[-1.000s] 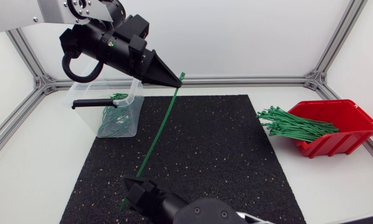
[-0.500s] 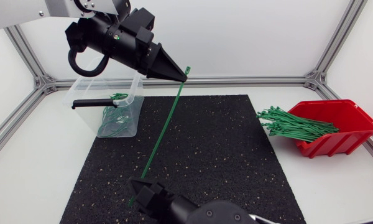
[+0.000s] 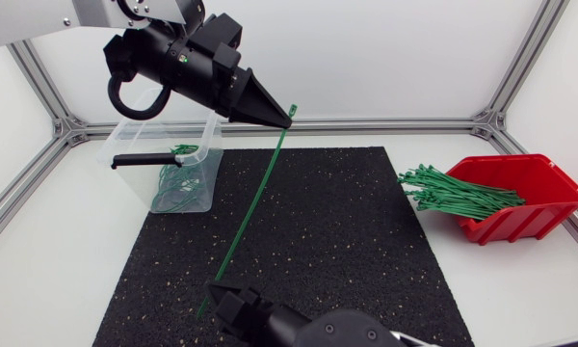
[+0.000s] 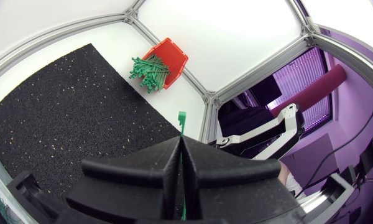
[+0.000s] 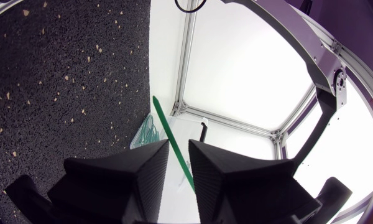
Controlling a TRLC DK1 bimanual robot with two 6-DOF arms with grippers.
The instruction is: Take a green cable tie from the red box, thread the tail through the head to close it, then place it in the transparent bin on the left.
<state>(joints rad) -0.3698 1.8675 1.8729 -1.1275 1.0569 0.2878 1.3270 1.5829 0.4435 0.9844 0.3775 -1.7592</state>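
Nearest the camera, the right gripper, its arm cut off at the lower edge, stands with its two fingers parted. The tail of one green cable tie runs through the gap without being visibly pinched. The single tie slants up over the one black mat to the left gripper, whose two fingers are pressed together on it just under its head. Flanking the mat's far half, one transparent bin holds looped ties too tangled to count, and one red box holds a heap of loose ties, likewise uncountable.
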